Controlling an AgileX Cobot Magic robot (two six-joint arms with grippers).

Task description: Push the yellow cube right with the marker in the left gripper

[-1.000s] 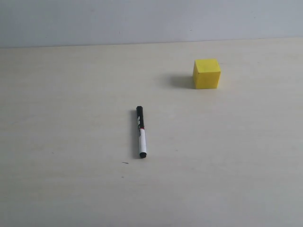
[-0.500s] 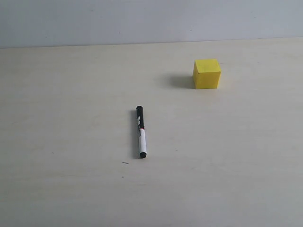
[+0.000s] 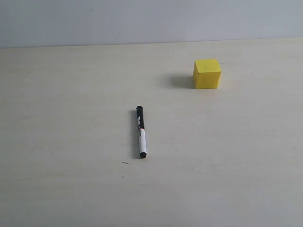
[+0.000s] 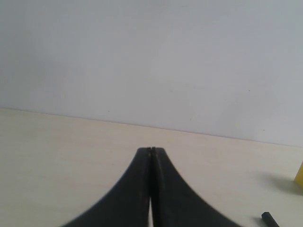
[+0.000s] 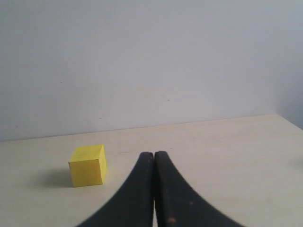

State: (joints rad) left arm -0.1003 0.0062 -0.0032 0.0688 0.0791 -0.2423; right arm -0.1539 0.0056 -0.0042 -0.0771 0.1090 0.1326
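The marker (image 3: pixel 141 132) lies flat on the pale table near the middle of the exterior view, black cap pointing away, white barrel toward the front. The yellow cube (image 3: pixel 207 74) stands at the back right, well apart from the marker. Neither arm shows in the exterior view. In the left wrist view my left gripper (image 4: pixel 151 150) is shut with nothing in it; the marker's black tip (image 4: pixel 270 220) and a sliver of the yellow cube (image 4: pixel 299 176) show at the frame's edge. My right gripper (image 5: pixel 154 154) is shut and empty, with the cube (image 5: pixel 88 165) standing apart from it.
The pale wooden table (image 3: pixel 71 94) runs back to a plain grey-white wall (image 3: pixel 142 21). A tiny dark speck (image 3: pixel 125 163) lies on the table near the marker's front end.
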